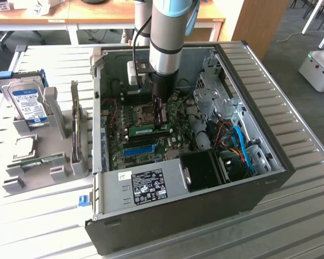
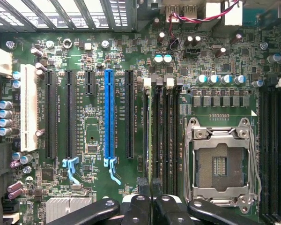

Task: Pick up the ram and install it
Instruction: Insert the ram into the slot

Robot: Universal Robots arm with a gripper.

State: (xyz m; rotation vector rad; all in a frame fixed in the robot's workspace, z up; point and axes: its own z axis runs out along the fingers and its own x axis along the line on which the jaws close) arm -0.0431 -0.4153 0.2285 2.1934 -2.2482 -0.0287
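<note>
My gripper [image 1: 162, 122] reaches down into the open computer case [image 1: 205, 210], over the motherboard. Its fingers are shut on the ram [image 1: 147, 130], a thin green stick with a white label held low over the board. In the wrist view the ram [image 2: 150, 140] shows edge-on as a thin line. It runs from between the black fingertips [image 2: 143, 183] along the dark memory slots [image 2: 165, 131], between the black expansion slot and the CPU socket. I cannot tell whether the stick sits in a slot or just above it.
A long blue slot [image 2: 108, 115] and the open CPU socket [image 2: 220, 161] flank the memory slots. Outside the case, at the exterior view's left, grey holders carry a silver hard drive [image 1: 28, 102] and another green board [image 1: 40, 162]. Blue cables [image 1: 243, 145] and a drive cage fill the case's right side.
</note>
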